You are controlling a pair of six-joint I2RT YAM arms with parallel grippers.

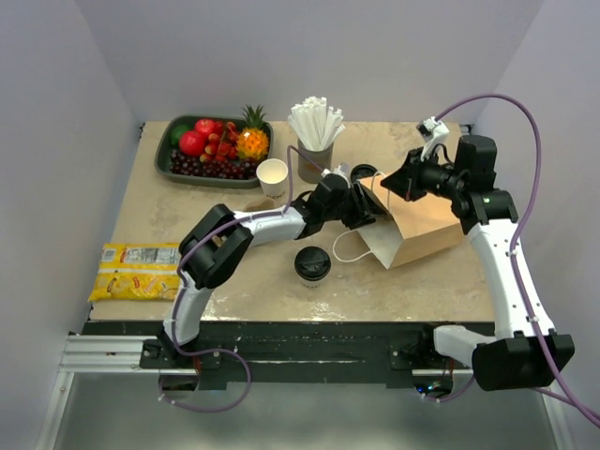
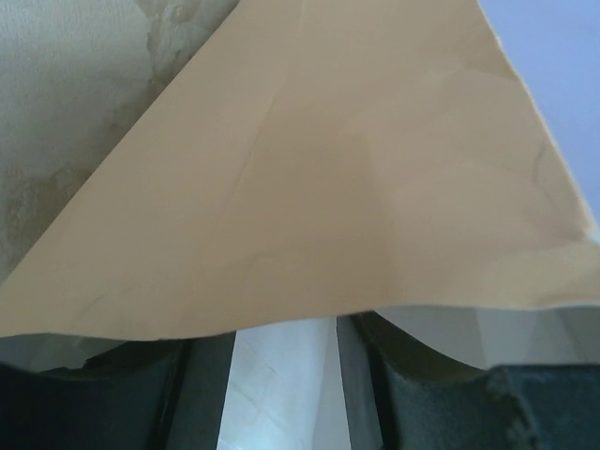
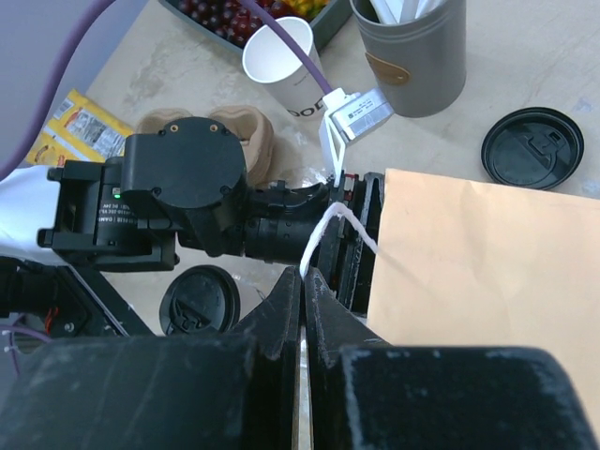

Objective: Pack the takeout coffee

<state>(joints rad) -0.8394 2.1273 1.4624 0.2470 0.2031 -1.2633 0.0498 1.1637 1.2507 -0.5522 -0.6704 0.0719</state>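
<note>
The takeout coffee (image 1: 312, 264), a white paper cup with a black lid, stands upright on the table in front of the left forearm; it also shows in the right wrist view (image 3: 200, 300). A brown paper bag (image 1: 424, 232) lies on its side, mouth facing left. My left gripper (image 1: 372, 202) is at the bag's mouth, its fingers (image 2: 422, 398) part open at the bag's edge, and the brown panel (image 2: 328, 187) fills that view. My right gripper (image 3: 305, 277) is shut on the bag's white string handle (image 3: 328, 225), holding it up above the mouth.
An open white cup (image 1: 273, 176), a grey cup of white straws (image 1: 316, 150) and a loose black lid (image 3: 532, 148) stand behind the bag. A pulp carrier (image 3: 211, 131) lies under the left arm. A fruit tray (image 1: 169, 155) sits at back left, a yellow packet (image 1: 141, 270) at front left.
</note>
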